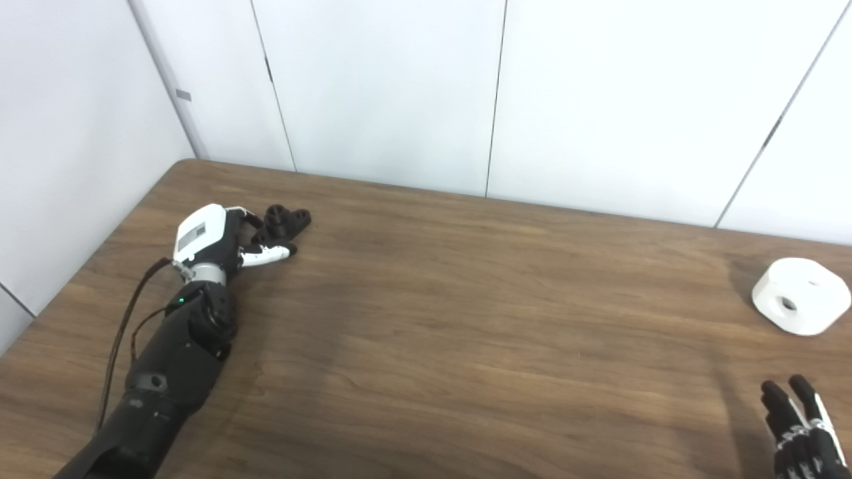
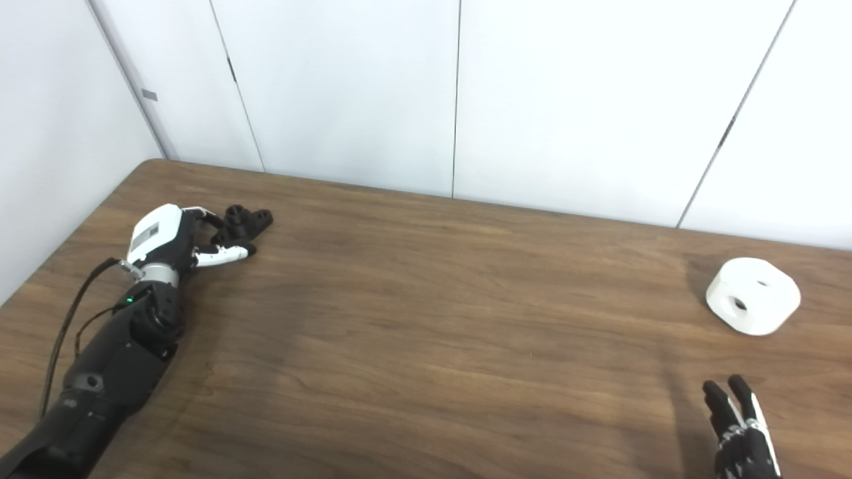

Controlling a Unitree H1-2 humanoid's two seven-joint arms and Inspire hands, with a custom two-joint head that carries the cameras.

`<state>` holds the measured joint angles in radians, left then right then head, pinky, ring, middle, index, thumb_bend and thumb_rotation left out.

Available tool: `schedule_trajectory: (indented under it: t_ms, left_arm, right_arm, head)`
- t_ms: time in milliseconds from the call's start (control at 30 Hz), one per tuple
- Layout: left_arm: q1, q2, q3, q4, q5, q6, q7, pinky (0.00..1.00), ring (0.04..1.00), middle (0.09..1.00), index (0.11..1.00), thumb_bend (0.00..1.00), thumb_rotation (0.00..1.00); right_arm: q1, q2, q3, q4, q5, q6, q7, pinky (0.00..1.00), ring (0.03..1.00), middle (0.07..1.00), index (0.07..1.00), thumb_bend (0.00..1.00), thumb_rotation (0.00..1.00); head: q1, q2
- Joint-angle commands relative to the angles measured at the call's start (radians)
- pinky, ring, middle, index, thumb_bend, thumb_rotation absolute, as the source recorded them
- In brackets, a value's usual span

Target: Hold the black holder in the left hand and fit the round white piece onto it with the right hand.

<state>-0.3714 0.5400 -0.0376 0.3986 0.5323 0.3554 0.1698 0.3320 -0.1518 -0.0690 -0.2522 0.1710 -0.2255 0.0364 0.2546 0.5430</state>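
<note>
The black holder [image 1: 285, 223] lies on the wooden table [image 1: 466, 319] at the far left. My left hand [image 1: 216, 238] is right against its near end. One finger curves behind the holder and the white-tipped thumb [image 1: 266, 253] stretches along its front side. The fingers are still spread and the holder rests on the table. The round white piece [image 1: 801, 295], with holes in its top and side, sits at the far right. My right hand [image 1: 802, 432] hovers at the bottom right corner, well short of the white piece, fingers extended and empty.
White wall panels [image 1: 399, 86] rise directly behind the table's far edge and along its left side. A cable [image 1: 123, 319] runs along my left forearm. Bare wood spans the stretch between the two hands.
</note>
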Motion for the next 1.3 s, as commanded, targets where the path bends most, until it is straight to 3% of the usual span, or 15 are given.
schedule_trajectory:
  t_ms: [0,233,633,833,1133,1267]
  left_arm:
    - [-0.027,0.008,0.019,0.000,-0.001,-0.020,0.041,1.00,0.932,0.846,0.509,0.54,0.08]
    - [-0.023,-0.007,0.035,0.014,-0.008,-0.060,0.082,1.00,0.922,0.818,0.487,0.52,0.05]
    - [-0.018,-0.012,0.033,0.005,-0.022,-0.073,0.076,0.96,0.917,0.811,0.487,0.51,0.04]
    - [-0.011,-0.011,0.027,-0.008,-0.026,-0.069,0.061,0.94,0.913,0.812,0.488,0.51,0.04]
    - [0.033,-0.020,0.034,-0.130,-0.048,-0.026,-0.009,0.95,0.938,0.836,0.488,0.51,0.05]
    - [0.059,-0.018,0.030,-0.186,-0.038,-0.007,-0.042,0.90,0.936,0.833,0.490,0.51,0.05]
  right_arm:
    - [0.025,0.015,-0.006,0.032,-0.010,0.013,-0.001,1.00,0.948,0.906,0.962,0.69,0.96]
    - [0.021,0.011,-0.009,0.040,-0.010,0.010,0.001,0.98,0.934,0.907,0.965,0.68,0.97]
    - [0.018,0.008,-0.010,0.047,-0.018,0.011,0.000,0.90,0.904,0.882,0.944,0.71,0.96]
    - [0.013,0.011,-0.010,0.053,-0.014,0.007,0.000,0.90,0.900,0.881,0.942,0.71,0.95]
    - [0.011,0.013,-0.007,0.052,-0.024,0.016,-0.003,0.95,0.930,0.890,0.957,0.69,0.97]
    - [0.011,0.018,-0.005,0.049,-0.040,0.019,-0.008,0.95,0.933,0.889,0.964,0.69,0.99]
  head:
    - [-0.001,-0.001]
    - [-0.002,-0.001]
    - [-0.005,0.000]
    - [-0.006,-0.002]
    - [-0.007,-0.003]
    - [-0.013,-0.003]
